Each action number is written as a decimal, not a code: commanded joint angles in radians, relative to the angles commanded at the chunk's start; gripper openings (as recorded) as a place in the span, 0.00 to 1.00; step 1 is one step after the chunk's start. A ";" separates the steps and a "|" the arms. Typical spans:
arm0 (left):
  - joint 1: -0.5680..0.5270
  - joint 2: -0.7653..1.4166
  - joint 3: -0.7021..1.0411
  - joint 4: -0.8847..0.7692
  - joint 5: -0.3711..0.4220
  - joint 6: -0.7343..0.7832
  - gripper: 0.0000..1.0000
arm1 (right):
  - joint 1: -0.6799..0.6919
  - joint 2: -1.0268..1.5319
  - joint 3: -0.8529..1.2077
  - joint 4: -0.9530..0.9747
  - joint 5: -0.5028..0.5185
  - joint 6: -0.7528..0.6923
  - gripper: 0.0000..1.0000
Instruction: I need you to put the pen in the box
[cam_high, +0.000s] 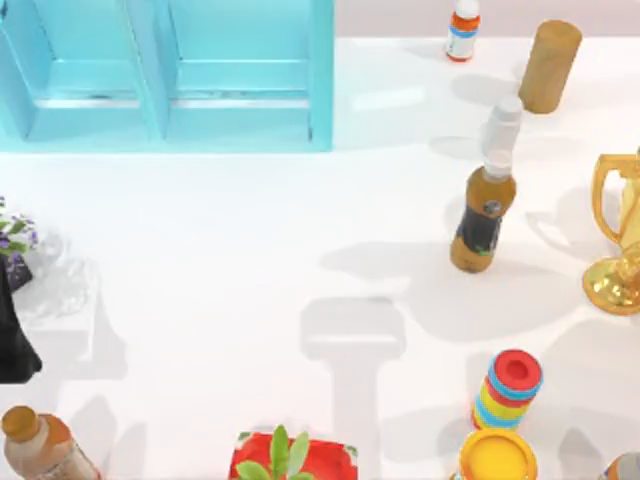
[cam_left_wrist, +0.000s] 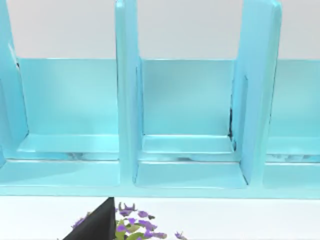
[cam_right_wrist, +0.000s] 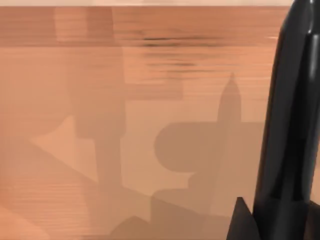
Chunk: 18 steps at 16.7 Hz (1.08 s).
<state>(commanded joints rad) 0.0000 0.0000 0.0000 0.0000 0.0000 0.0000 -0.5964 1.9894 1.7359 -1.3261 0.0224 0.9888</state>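
Note:
The pen (cam_right_wrist: 287, 120), slim, glossy and black, stands close in front of the right wrist camera. My right gripper (cam_right_wrist: 272, 227) is shut on its lower part, and one dark fingertip (cam_right_wrist: 242, 220) shows beside it. Behind the pen lies a wood-coloured surface with shadows of the gripper and the pen's point. The box (cam_high: 165, 75), large and turquoise with dividers, sits at the table's back left. In the left wrist view its compartments (cam_left_wrist: 187, 125) face the camera. My left gripper (cam_high: 12, 340) is parked at the left edge, above a purple flower plant (cam_high: 15, 235).
A brown bottle with a white cap (cam_high: 485, 205) stands right of centre. At the back right are a small orange-white bottle (cam_high: 462, 30) and a wooden cylinder (cam_high: 549, 66). A gold trophy (cam_high: 620, 235), stacked coloured rings (cam_high: 510, 390), a red planter (cam_high: 293, 458) and another brown bottle (cam_high: 40, 448) ring the front.

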 joint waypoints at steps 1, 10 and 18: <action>0.000 0.000 0.000 0.000 0.000 0.000 1.00 | 0.002 0.000 -0.002 0.002 0.001 0.001 0.00; 0.000 0.000 0.000 0.000 0.000 0.000 1.00 | 0.065 -0.052 -0.214 0.201 -0.018 0.074 0.00; 0.000 0.000 0.000 0.000 0.000 0.000 1.00 | 0.071 -0.042 -0.280 0.240 -0.001 0.072 0.08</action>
<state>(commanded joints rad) 0.0000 0.0000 0.0000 0.0000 0.0000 0.0000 -0.5259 1.9476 1.4561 -1.0857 0.0216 1.0606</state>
